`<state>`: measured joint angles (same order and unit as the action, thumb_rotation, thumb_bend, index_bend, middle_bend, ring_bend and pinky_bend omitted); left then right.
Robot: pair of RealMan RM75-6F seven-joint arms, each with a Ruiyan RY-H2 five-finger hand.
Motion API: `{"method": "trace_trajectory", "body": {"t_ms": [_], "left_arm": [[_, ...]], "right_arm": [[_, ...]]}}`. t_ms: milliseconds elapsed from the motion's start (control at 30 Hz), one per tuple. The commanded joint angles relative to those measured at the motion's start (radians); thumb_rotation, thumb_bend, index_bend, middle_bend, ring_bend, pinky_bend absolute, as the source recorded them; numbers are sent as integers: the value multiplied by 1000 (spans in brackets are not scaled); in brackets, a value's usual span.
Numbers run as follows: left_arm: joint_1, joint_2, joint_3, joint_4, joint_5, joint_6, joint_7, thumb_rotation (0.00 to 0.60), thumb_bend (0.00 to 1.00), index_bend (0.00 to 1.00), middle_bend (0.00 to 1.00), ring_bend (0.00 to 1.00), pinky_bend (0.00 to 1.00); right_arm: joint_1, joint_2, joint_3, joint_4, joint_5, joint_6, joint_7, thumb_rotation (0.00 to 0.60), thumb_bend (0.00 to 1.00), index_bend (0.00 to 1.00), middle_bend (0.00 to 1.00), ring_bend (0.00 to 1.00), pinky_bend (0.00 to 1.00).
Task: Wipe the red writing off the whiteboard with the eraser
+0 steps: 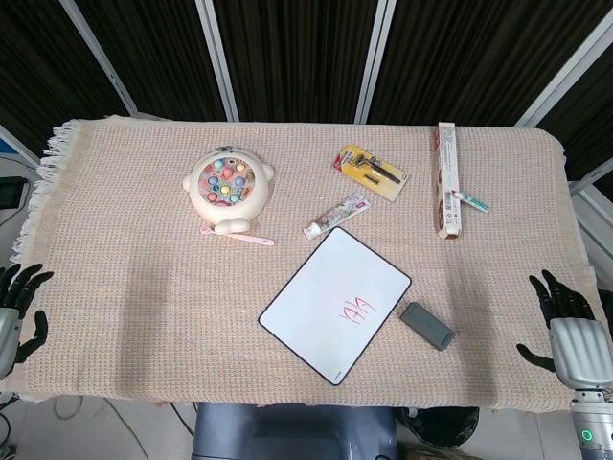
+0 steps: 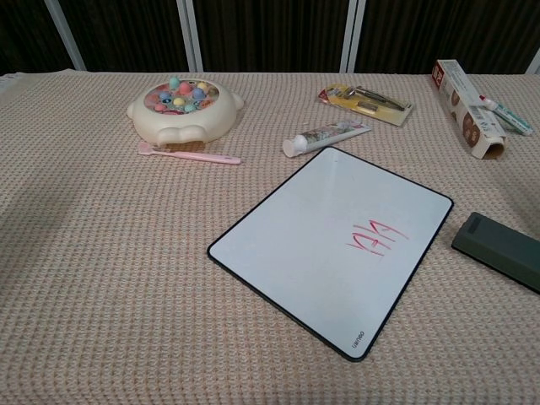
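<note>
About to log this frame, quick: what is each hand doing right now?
Left hand: open, fingers apart, holding nothing.
Right hand: open, fingers apart, holding nothing; the eraser lies untouched.

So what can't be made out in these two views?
- Eraser: chest view's right edge cuts off its end.
- Red writing: too small in the head view to read; illegible in the chest view too.
- Left hand and right hand: absent from chest view; left cut by head view's edge.

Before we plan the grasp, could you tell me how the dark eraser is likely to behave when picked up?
The eraser looks like a flat block, so it probably stays stiff and won't roll. Lying low on the woven cloth, it may be awkward for fingers to get under.
</note>
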<state>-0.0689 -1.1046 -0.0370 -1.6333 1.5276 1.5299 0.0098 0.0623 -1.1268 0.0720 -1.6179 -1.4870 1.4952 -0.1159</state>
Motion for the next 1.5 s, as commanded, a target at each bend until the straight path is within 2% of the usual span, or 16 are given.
{"method": "trace_trajectory", "body": {"t_ms": [33,167,333,433,700,900,1133,1333,1500], "left_arm": [[1,-1,0,0,0,1,2,600,638,158,89,23,10],[3,-3,-1,-4,-4,5,2,600,638,157,89,23,10],[4,-2,-5,-8,-12,5,4,600,637,157,89,23,10],[3,-2,-6,-9,-15,2,5,600,638,157,89,23,10],[1,-4,-9,-13,-21,-3,9,600,638,157,89,23,10],[0,-5,-9,-14,-23,-7,11,600,638,158,89,23,10],[2,-5,-10,-16,-24,-4,12,600,637,157,89,23,10],[2,-4,-10,-16,-27,-5,8,600,637,157,88,23,10],[2,-2,-11,-18,-31,-9,2,600,638,156,89,23,10]], "right_arm": [[1,1,-2,-1,0,-4,4,600,29,0,0,124,167],[4,9,-10,-18,5,-28,32,600,30,0,0,123,167],[28,51,-32,-47,11,-116,150,600,28,0,12,128,167],[48,78,-25,-56,36,-164,175,600,26,0,28,129,167],[111,180,-19,-166,116,-345,307,600,10,0,41,129,167],[149,212,-8,-219,142,-416,351,600,2,0,74,143,167],[157,166,0,-271,185,-398,266,600,0,0,88,155,167],[181,69,19,-300,269,-369,110,600,0,1,132,178,167],[196,-23,31,-307,337,-322,-32,600,0,40,162,214,167]]}}
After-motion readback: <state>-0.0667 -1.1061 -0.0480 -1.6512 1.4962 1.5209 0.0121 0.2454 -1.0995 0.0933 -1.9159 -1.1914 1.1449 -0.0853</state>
